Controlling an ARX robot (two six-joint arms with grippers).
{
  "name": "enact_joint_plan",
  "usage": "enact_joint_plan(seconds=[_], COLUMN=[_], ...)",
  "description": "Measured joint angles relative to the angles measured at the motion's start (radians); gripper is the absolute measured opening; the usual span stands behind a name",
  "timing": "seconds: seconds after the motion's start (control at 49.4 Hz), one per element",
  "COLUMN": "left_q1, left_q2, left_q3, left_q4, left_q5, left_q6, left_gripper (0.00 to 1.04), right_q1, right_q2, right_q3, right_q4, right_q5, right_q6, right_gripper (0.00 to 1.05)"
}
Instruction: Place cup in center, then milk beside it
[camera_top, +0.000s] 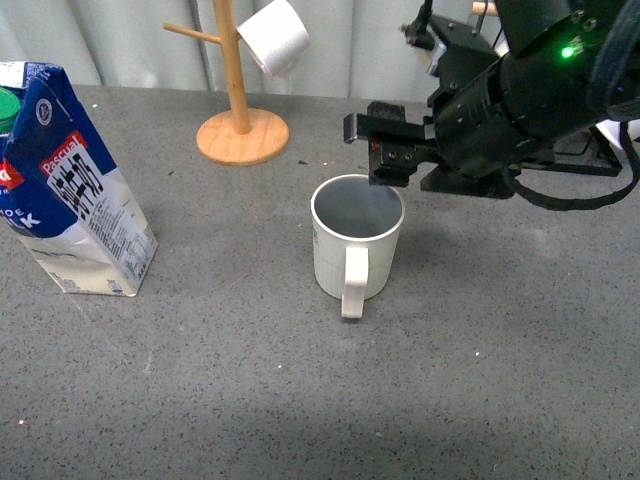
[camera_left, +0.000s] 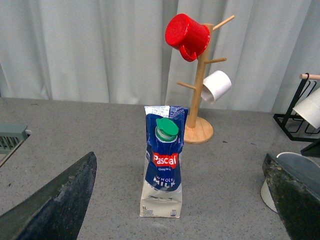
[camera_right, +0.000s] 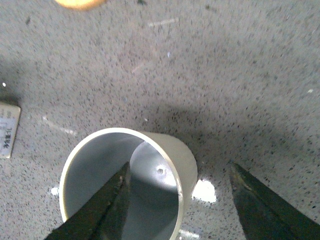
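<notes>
The cream-white cup stands upright in the middle of the grey table, handle toward me, grey-blue inside. My right gripper hangs open just above its far rim. In the right wrist view one finger is over the cup's inside and the other finger is outside its wall, neither touching. The milk stands at the far left, blue above and cream below, with a green cap. In the left wrist view my left gripper is open and faces the milk from a distance, with the cup behind one finger.
A wooden mug tree at the back holds a small white cup and a red mug. A black wire rack stands at the back right. Curtains close off the far side.
</notes>
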Motion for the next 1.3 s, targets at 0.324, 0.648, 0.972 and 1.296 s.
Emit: enact_joint_plan(seconds=[0.324, 0.648, 0.972, 1.296], left_q1=[0.0, 0.0, 0.0, 0.0], left_q2=[0.0, 0.0, 0.0, 0.0], left_q3=[0.0, 0.0, 0.0, 0.0], left_q4=[0.0, 0.0, 0.0, 0.0], left_q5=[0.0, -0.001, 0.0, 0.0], left_q6=[0.0, 0.0, 0.0, 0.0], left_gripper=[0.98, 0.98, 0.98, 0.98], right_q1=[-0.08, -0.148, -0.235, -0.337], right_q2=[-0.233, -0.319, -0.672, -0.97], right_q3=[-0.311, -0.739, -0.967, -1.101], right_q4=[0.357, 1.284, 1.172, 0.998], right_q5=[0.085, 0.36, 0.275, 0.163], right_q6=[-0.109, -0.263, -0.277, -0.277], right_gripper=[0.95, 0.5, 0.01, 0.01])
